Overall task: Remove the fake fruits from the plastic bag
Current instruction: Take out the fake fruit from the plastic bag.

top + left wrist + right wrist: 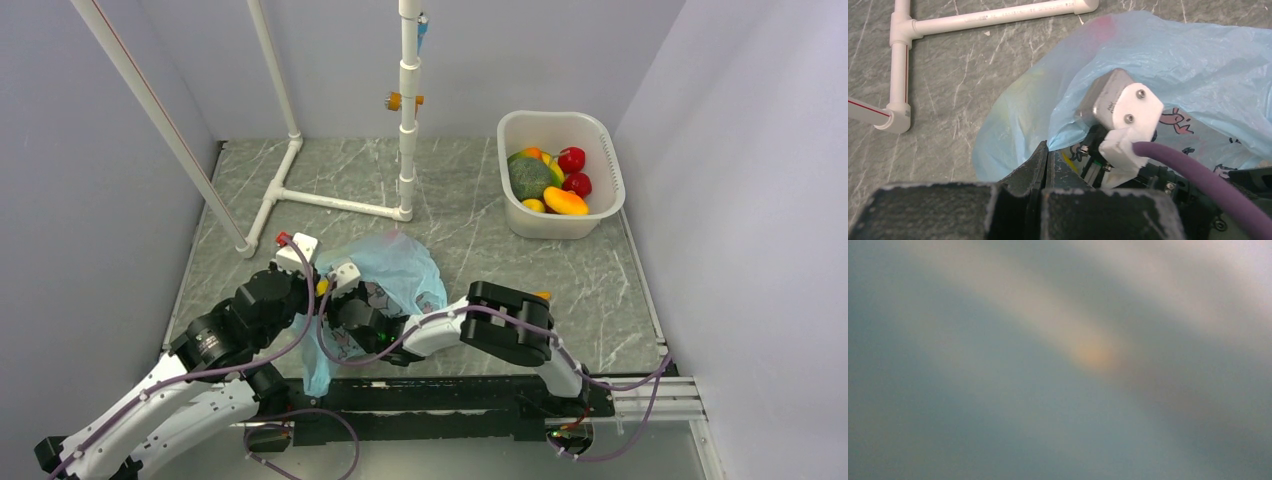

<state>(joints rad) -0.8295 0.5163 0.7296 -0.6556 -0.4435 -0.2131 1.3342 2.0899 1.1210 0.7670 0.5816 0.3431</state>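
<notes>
— Plastic bag (405, 265), where is it?
— On the grey marbled table (480, 250), crumpled and light blue, with both arms at its near side. The left wrist view shows its mouth gaping and a cartoon print on the film
— And the left gripper (1044, 159)?
— At the bag's near-left rim, jaws together, with the thin film of the rim pinched between them
— The right gripper (352, 298)?
— It reaches into the bag's mouth from the near side. Its wrist camera (1120, 107), silver on a white mount with a purple cable (1198, 180), sits just inside the rim. The film hides the fingers, so I cannot tell whether those jaws are apart or together. Its own view is only a blue-grey blur with a soft orange patch, too smeared to name
— Fake fruits (577, 183)?
— Those I can see lie in a white tub (556, 122), well apart from the bag, beyond it and to its right: red round fruits (571, 160), a yellow-orange mango (566, 201) and a dark green broccoli (529, 178) beside them. Whether any fruit is inside the bag I cannot tell
— Anything else near the bag?
— A white pipe frame (330, 200) lies beyond the bag to its left, with an upright post straight beyond it
</notes>
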